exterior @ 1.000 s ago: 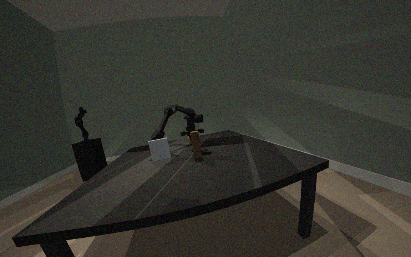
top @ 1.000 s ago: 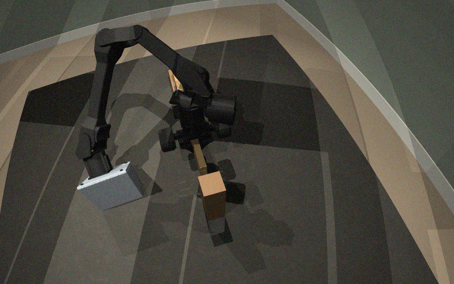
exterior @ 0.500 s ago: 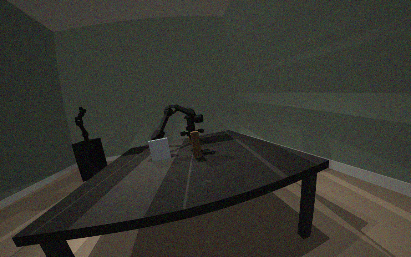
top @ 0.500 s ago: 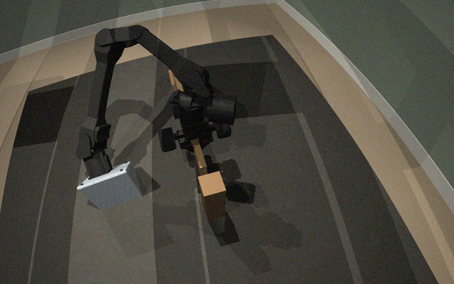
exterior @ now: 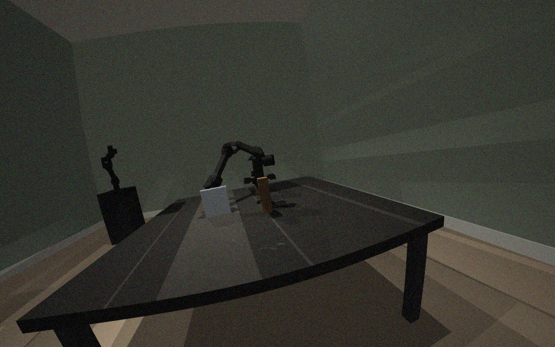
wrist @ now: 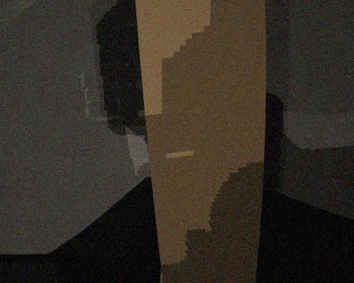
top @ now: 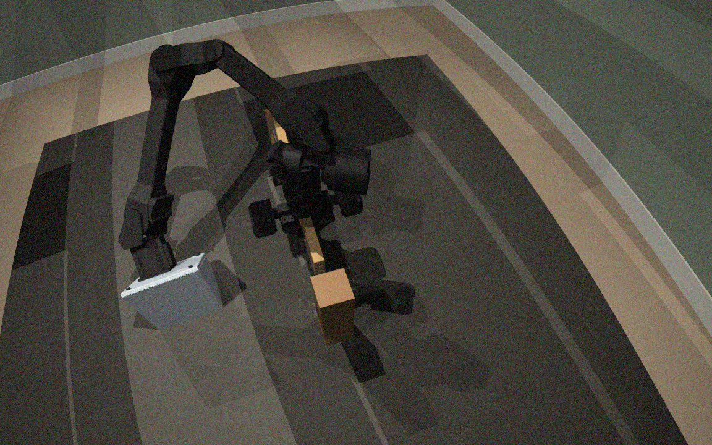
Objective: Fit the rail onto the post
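1. Arm (top: 154, 143): matte black throughout, slim boxy links w/ rounded joint housings.
2. Base (top: 173, 293): pale grey box, light top edge; small dark screw dots are seen at its corners.
3. Wrist: a fat black cylinder (top: 350, 169) is seen sticking out sideways.
4. Hand (top: 303, 212): black, flanked by two stubby rounded black knobs, one per side.
5. No markings or cables can be made out; lighting is too dim.

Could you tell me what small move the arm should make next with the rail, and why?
Probably keep hold and ease it a little further toward the post: the tool is shut on the rail, whose near end still seems just short of the post in the top view. The pegs are hidden, so seating is unconfirmed.
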Controlling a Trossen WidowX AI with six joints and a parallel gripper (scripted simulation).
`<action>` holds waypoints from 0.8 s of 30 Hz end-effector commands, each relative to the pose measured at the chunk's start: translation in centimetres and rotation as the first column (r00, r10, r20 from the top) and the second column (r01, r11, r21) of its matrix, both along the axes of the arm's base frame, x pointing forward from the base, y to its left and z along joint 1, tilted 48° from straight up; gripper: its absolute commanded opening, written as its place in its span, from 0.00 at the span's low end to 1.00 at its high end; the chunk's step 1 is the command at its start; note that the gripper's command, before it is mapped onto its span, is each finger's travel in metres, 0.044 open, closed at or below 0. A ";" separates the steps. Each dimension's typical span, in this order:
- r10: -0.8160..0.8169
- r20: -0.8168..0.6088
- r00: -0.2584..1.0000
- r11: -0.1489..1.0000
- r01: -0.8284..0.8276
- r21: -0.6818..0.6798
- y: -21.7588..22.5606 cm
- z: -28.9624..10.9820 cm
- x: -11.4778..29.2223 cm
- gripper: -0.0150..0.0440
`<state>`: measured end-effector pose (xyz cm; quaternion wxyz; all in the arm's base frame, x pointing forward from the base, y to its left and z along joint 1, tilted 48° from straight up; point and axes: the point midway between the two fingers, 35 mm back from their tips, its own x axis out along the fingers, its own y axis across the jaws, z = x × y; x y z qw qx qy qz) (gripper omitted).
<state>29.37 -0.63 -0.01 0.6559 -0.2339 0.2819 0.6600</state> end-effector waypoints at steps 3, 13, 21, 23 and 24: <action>-0.006 0.009 1.000 1.000 0.006 -0.003 -0.2 0.4 0.3 0.25; -0.006 0.009 1.000 1.000 0.006 -0.003 -0.3 0.5 0.3 0.25; -0.006 0.009 1.000 1.000 0.006 -0.003 -0.4 0.4 0.3 0.25; -0.006 0.009 1.000 1.000 0.006 -0.003 -0.4 0.3 0.3 0.25; -0.006 0.009 1.000 1.000 0.006 -0.003 -0.4 0.3 0.3 0.25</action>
